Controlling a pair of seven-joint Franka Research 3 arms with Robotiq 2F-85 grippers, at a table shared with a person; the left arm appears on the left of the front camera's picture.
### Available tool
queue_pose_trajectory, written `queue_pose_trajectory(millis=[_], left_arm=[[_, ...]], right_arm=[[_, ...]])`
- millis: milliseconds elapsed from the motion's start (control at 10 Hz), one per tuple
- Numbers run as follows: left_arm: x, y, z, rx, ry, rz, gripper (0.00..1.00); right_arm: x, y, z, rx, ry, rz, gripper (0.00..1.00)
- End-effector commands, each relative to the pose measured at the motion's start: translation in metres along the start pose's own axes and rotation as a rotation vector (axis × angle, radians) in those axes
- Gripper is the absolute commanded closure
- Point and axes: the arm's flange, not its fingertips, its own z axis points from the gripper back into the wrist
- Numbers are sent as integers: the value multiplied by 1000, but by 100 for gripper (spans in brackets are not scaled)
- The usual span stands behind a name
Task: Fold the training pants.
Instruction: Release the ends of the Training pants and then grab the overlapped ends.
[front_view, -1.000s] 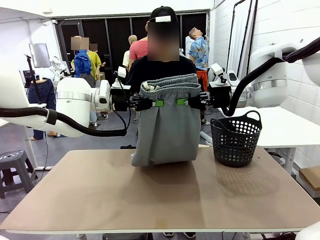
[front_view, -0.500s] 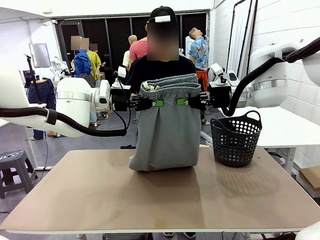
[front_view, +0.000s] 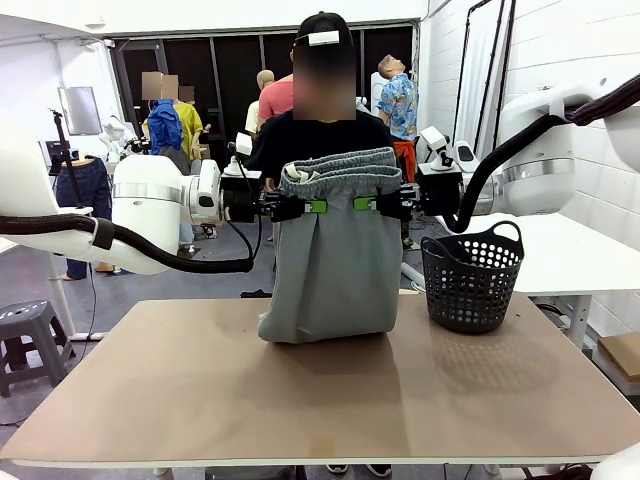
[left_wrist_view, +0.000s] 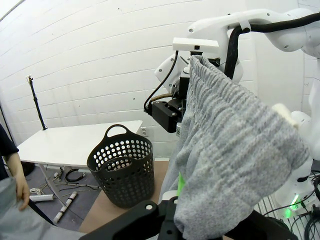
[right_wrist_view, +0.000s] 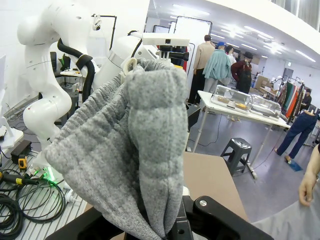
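Brown and flat, the table (front_view: 200, 390) sits low under both of my grippers, and a person (front_view: 320, 140) stands behind them on the far side.

My left gripper (front_view: 312, 207) is shut tight on the training pants (front_view: 330, 270). My right gripper (front_view: 362, 204) is shut tight on them too. Each one pinches the grey cloth just under the bunchy waistband. The two grippers point at each other and sit close together at the same height, with a strip of cloth between them.

From the grippers, the pants hang straight down, so their long way runs up and down. The waistband puffs up just above the grippers. A bend in the legs is right below them and touches the table, where it curls over a little. In the left wrist view the cloth (left_wrist_view: 230, 150) drapes over my fingers, and it does the same in the right wrist view (right_wrist_view: 135, 150).

Both arms are just as near to the pants, so I think they have to move together. I think the next move is to lower the cloth flat onto the table.

A black basket (front_view: 472, 278) with holes stands below my right gripper, off to its outer side. It does not touch the pants.

I can read no words, brand or label on the pants or the basket.
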Motion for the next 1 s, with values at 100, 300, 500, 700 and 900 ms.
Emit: queue_pose_trajectory(millis=[100,300,500,700,900], left_arm=[[4,-1,0,-1,-4,-10,100],[4,-1,0,-1,-4,-10,100],[4,-1,0,-1,-4,-10,100],[4,-1,0,-1,-4,-10,100],[4,-1,0,-1,-4,-10,100]], right_arm=[[1,5,0,-4,-20,7,100],[1,5,0,-4,-20,7,100],[1,5,0,-4,-20,7,100],[1,5,0,-4,-20,7,100],[1,5,0,-4,-20,7,100]])
